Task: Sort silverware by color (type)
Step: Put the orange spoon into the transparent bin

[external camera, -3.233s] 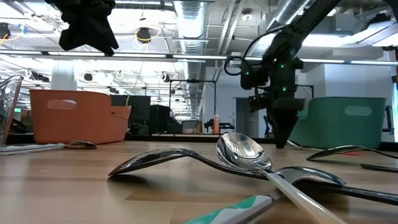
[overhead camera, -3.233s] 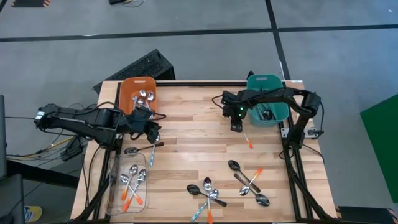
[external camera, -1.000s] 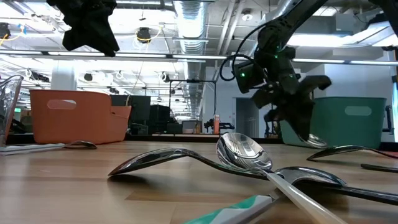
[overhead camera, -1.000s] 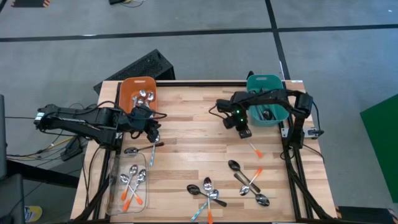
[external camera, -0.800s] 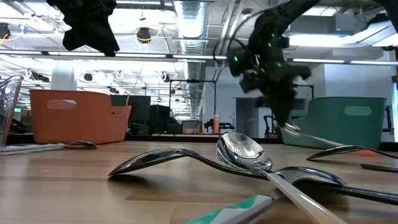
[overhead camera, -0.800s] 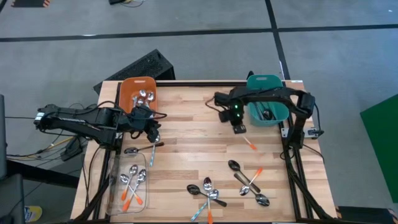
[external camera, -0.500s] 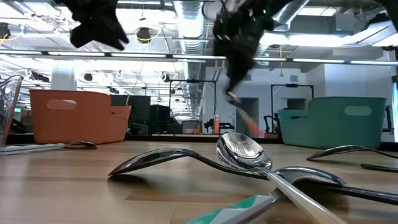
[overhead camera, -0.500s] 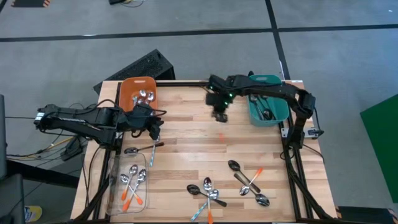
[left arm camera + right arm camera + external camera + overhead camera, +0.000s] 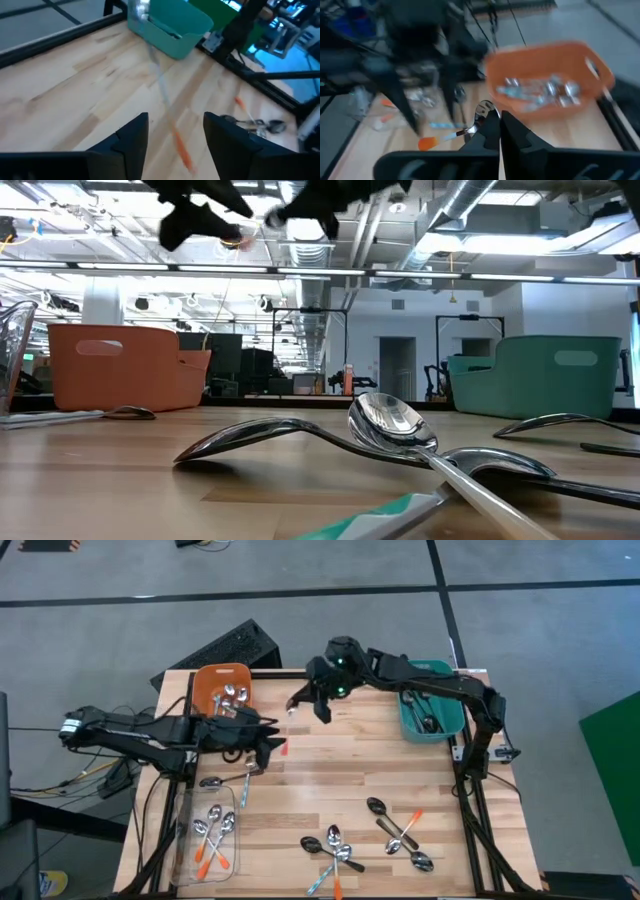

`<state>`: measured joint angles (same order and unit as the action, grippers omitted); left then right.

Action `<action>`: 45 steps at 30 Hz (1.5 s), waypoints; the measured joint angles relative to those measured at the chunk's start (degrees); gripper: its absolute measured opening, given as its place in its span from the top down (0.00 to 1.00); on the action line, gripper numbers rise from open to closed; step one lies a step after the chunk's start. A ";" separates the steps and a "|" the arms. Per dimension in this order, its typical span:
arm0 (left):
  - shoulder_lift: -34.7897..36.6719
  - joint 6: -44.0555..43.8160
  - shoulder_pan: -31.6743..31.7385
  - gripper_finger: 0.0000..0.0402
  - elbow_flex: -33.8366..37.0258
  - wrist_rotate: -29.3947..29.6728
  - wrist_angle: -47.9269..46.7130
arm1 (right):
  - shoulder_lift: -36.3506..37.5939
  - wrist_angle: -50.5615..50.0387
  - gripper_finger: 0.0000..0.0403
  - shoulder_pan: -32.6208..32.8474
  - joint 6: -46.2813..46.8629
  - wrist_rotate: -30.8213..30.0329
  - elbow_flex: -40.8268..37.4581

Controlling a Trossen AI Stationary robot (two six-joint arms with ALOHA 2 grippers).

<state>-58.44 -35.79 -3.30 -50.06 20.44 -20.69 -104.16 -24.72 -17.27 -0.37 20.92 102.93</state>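
Handover forming over the table's far-left part, beside the orange bin (image 9: 224, 692). Right hand (image 9: 318, 700) clamped together on an orange-handled spoon (image 9: 287, 745): bowl end pinched, orange handle pointing away toward the left hand (image 9: 270, 743). Left hand's fingers (image 9: 131, 135) stand apart, spoon's long axis running in between them, handle tip nearest. Left hand is the nearer taker. Loose spoons (image 9: 335, 845) wait by the near edge.
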 joint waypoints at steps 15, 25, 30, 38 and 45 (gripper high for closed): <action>-3.10 3.45 2.70 0.91 0.00 -2.06 5.85 | 0.02 2.06 0.97 3.75 -3.09 -5.72 1.27; -3.05 3.20 2.75 1.00 0.00 -1.57 5.79 | 0.09 2.54 0.90 3.76 -3.46 -4.20 1.27; -0.26 -1.75 1.94 1.00 -0.02 -2.69 -0.12 | 0.07 3.84 0.80 3.78 -1.67 -4.36 1.27; 9.05 -34.34 -11.31 1.00 -0.02 1.79 -25.27 | 3.86 4.22 0.75 3.49 1.35 -11.72 1.31; 7.64 -65.05 -38.06 1.00 -0.02 -3.10 -31.23 | 4.20 -1.47 0.75 2.44 5.54 -12.26 1.18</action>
<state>-50.80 -100.84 -41.36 -50.09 17.34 -51.92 -99.96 -26.19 -14.84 5.17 8.66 104.12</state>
